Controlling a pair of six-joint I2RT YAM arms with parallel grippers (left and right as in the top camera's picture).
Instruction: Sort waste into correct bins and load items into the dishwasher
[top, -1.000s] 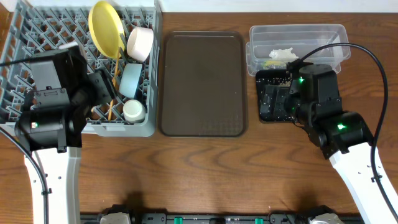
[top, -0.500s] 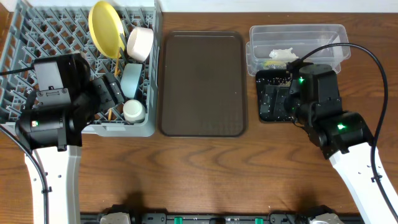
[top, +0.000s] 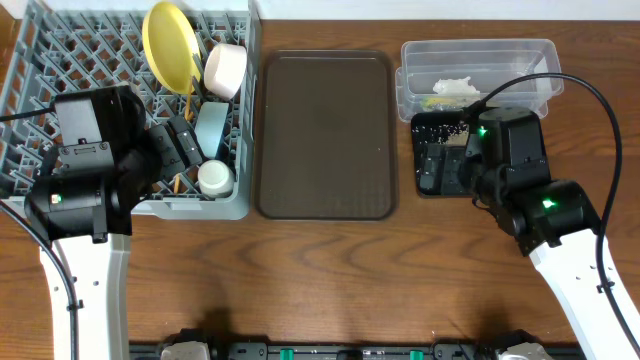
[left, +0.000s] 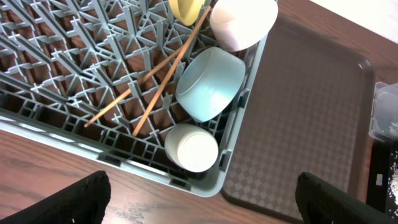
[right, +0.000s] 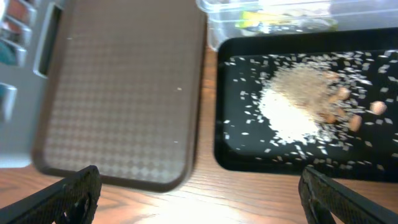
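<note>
Left gripper (top: 178, 148), seen from overhead, hangs over the near right part of the grey dish rack (top: 60, 40), beside the light blue bowl (top: 212, 130) and the white cup (top: 215, 178). The yellow plate (top: 168, 42) stands on edge at the back of the rack, with the small white bowl (top: 226, 68) to its right. The right gripper (top: 445, 172) is above the black tray (top: 430, 125). Behind the tray, the clear tub (top: 520, 55) holds crumpled white paper (top: 455, 87). The brown serving tray (top: 325, 135) lies between the rack and the bins.

From the left wrist, the left gripper's fingers (left: 87, 199) stand wide apart with nothing between them. Below are the cup, the blue bowl and the white bowl along the rack's edge. The chopsticks (left: 158, 81) lie slanted across the pegs.

From the right wrist, the right gripper's fingers (right: 74, 193) are also spread wide and empty. White rice grains (right: 292, 106) and tan crumbs (right: 348, 115) lie heaped in the black tray. A greenish scrap (right: 249, 22) shows inside the tub.
</note>
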